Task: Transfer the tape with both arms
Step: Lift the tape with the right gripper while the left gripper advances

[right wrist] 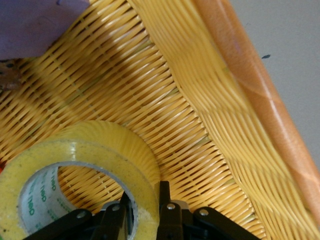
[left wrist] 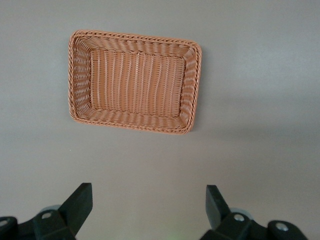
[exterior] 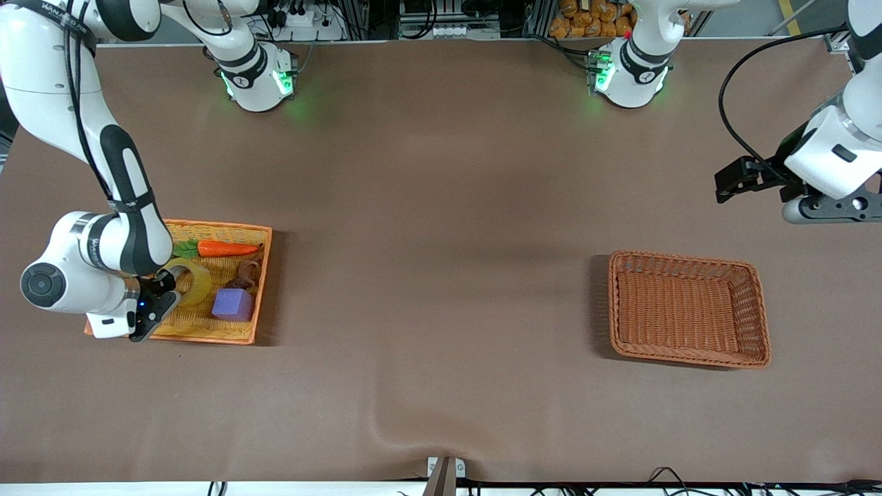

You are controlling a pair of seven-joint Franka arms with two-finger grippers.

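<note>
A: Right wrist view: the tape point(right wrist: 90, 165) lies in the yellow basket point(right wrist: 210, 100), its wall pinched by the right gripper point(right wrist: 145, 210).

B: The front view shows the carrot point(exterior: 224, 249) and purple cube point(exterior: 233, 304) beside it. The left gripper point(left wrist: 147, 205), spread wide, waits above the table near the brown basket point(left wrist: 195, 85).

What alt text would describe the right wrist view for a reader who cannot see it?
The right gripper is shut on the wall of the yellowish tape, one finger inside the ring, in the yellow woven tray. A purple cube shows at a corner.
</note>
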